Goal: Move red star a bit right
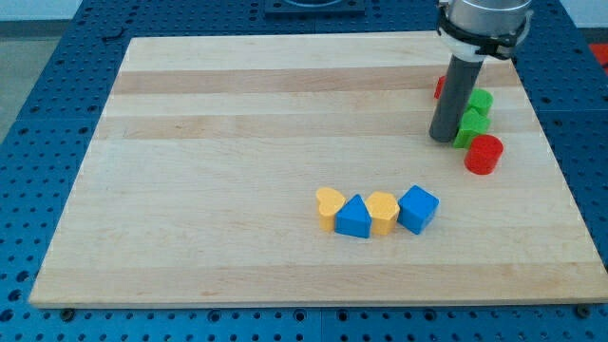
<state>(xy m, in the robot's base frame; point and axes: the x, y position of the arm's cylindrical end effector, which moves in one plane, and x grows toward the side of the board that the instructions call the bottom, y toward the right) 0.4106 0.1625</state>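
Observation:
The red star [439, 87] shows only as a sliver at the view's upper right, mostly hidden behind my rod. My tip [442, 139] rests on the board just below and in front of it, touching or nearly touching a green block [470, 126] on its right. A second green block [482, 100] lies above that one. A red cylinder [484, 154] stands below and to the right of the green blocks.
Near the board's bottom middle lies a row of blocks: a yellow heart [330, 207], a blue triangle [353, 218], a yellow block [382, 211] and a blue cube [418, 209]. The board's right edge [560, 180] is close to the red cylinder.

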